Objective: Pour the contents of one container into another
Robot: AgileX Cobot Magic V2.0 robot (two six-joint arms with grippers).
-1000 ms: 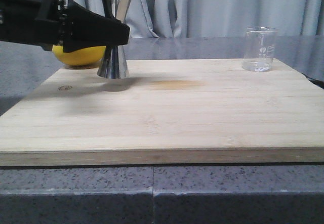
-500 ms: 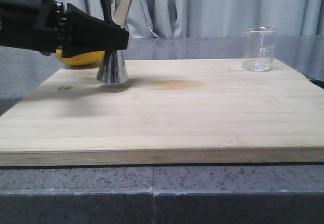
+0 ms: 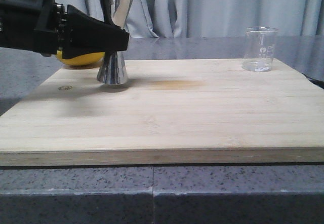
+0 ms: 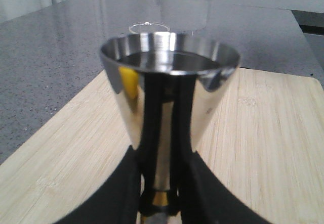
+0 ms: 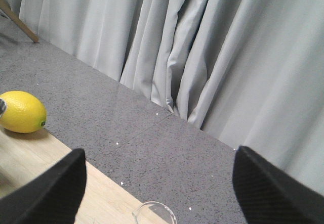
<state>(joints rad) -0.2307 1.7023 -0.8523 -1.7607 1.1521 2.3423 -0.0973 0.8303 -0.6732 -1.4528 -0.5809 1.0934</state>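
The steel hourglass jigger (image 3: 112, 68) is held upright above the far left of the wooden board (image 3: 192, 118), its base just off the board's surface. My left gripper (image 3: 116, 41) is shut on its narrow gold-banded waist. In the left wrist view the jigger (image 4: 169, 92) fills the middle, with the gripper (image 4: 161, 196) clamped round its waist and the beaker's rim (image 4: 148, 27) showing behind it. The clear glass beaker (image 3: 260, 49) stands alone at the board's far right corner. My right gripper (image 5: 162, 193) is open above the beaker's rim (image 5: 154, 213), holding nothing; it is out of the front view.
A yellow lemon (image 3: 81, 58) lies behind my left gripper on the board's far left corner, and also shows as a lemon (image 5: 20, 112) in the right wrist view. Grey curtains (image 3: 212, 6) hang behind the counter.
The left gripper has brought the jigger slightly down towards the board. The beaker has not moved.
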